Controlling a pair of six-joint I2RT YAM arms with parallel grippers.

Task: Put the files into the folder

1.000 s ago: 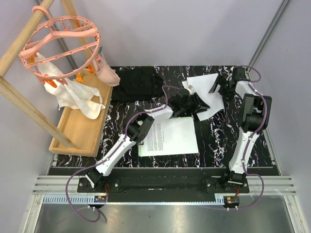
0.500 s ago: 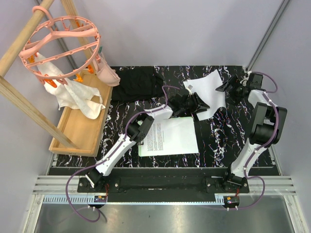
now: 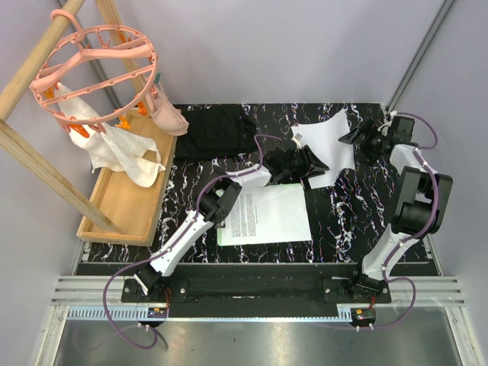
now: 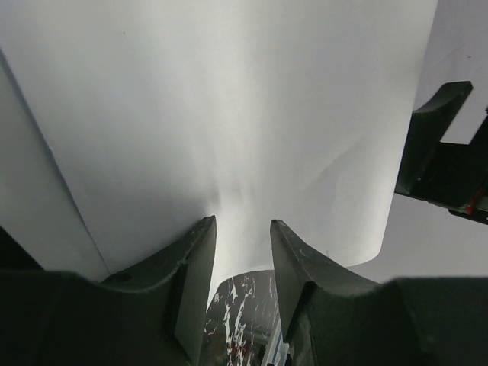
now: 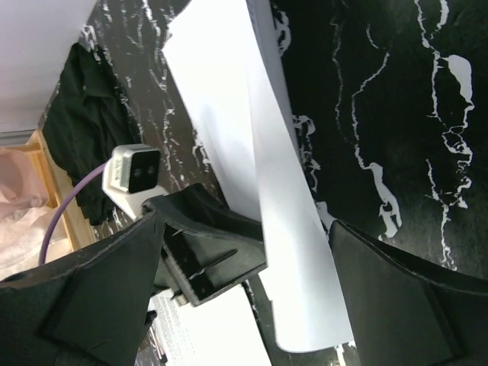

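Only part of the job looks done from where I stand. One printed white paper sheet lies flat on the flat light-green folder in the middle of the overhead frame, with just a pale strip of the folder showing at its lower-left edge. I cannot see the clip or tell whether that sheet is tucked under it.

A blank white paper sheet sits at upper right of centre, arched up off the black marbled table and not over the folder.

The left claw is narrowed, with that sheet's edge lying in its gap, but I cannot tell whether it truly pinches the paper. The right claw stands wide at the sheet's far right side, holding nothing.

I'd judge this second sheet has yet to be carried across and laid on the folder.
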